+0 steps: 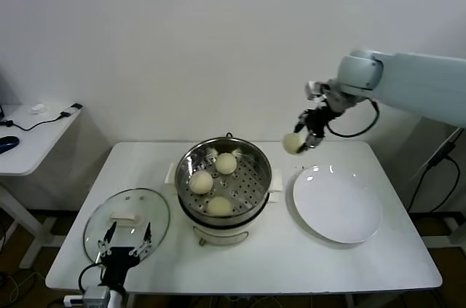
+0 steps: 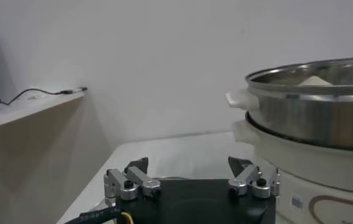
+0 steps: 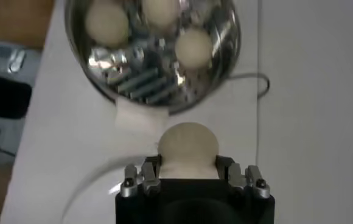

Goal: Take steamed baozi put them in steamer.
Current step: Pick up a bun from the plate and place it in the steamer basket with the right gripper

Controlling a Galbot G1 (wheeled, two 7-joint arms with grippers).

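Observation:
The shiny steel steamer (image 1: 256, 163) stands mid-table on its cream base, with three pale baozi (image 1: 201, 181) on its perforated tray. My right gripper (image 1: 300, 141) hangs in the air above the table, between the steamer and the white plate, shut on a fourth baozi (image 1: 293, 143). In the right wrist view that baozi (image 3: 187, 147) sits clamped between the fingers, with the steamer (image 3: 227, 58) and its buns beyond it. My left gripper (image 1: 127, 241) rests open and empty at the table's front left, over the glass lid. The left wrist view shows the steamer wall (image 2: 322, 115) beside that gripper (image 2: 191, 164).
A round glass lid (image 1: 100, 221) with a white handle lies flat at the front left. A bare white plate (image 1: 337, 204) sits to the right of the steamer. A side table (image 1: 29, 137) with cables stands off to the left.

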